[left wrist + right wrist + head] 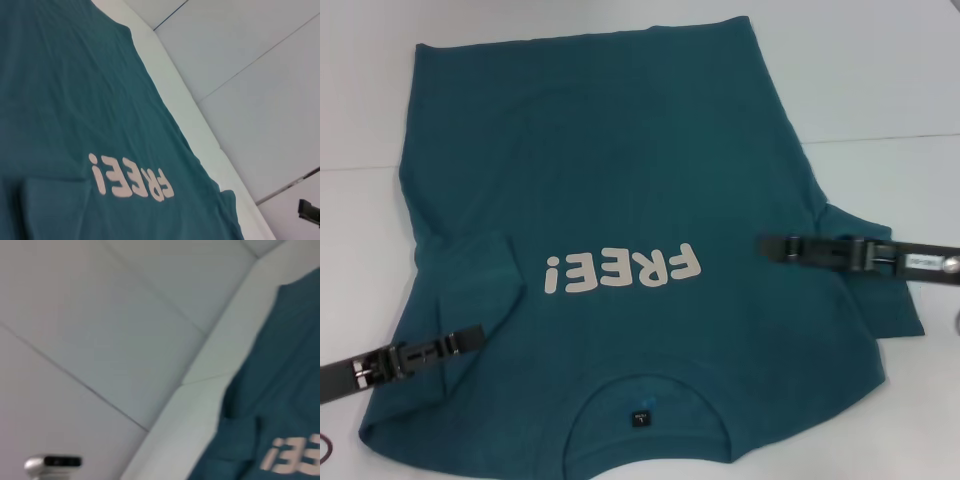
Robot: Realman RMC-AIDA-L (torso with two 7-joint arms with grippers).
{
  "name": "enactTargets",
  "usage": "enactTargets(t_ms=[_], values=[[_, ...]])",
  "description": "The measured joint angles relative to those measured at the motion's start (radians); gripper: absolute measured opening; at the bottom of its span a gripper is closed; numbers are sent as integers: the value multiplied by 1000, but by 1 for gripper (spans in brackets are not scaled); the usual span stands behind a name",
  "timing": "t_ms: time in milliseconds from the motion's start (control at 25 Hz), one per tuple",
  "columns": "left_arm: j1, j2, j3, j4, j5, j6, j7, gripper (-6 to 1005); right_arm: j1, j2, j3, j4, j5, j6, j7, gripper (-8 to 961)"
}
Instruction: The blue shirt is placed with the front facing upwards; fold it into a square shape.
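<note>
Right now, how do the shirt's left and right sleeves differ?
On the teal-blue cotton T-shirt, the left short sleeve lies folded inward over the body, while the right short sleeve lies spread outward on the white table. The left gripper sits beside the folded one, the right gripper near the spread one.

Both arms are out low and reaching inward from the sides. The left gripper point(470, 337) comes in from the near left, angled slightly up. The right gripper point(767, 246) comes in from the right, almost level. Can't really make out either set of fingers.
</note>
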Motion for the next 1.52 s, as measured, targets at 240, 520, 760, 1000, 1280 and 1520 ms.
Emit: enactTargets(t_ms=[240, 520, 760, 1000, 1280, 1520], values=[[10, -5, -3, 0, 1, 20, 0, 608, -39, -116, 5, -6, -7, -5, 107, 929], [5, -8, -5, 0, -6, 30, -4, 609, -89, -167, 116, -53, -24, 2, 155, 929], [5, -11, -10, -24, -8, 49, -5, 609, -93, -175, 169, -134, -195, 43, 300, 928], [11, -11, -13, -32, -8, 51, -1, 609, -58, -183, 195, -172, -343, 51, 386, 891], [1, -14, -14, -34, -11, 60, -1, 608, -12, -181, 204, -196, -456, 106, 453, 892], [-8, -21, -14, -34, -22, 62, -1, 608, 23, -165, 190, -141, -494, 207, 463, 894]])
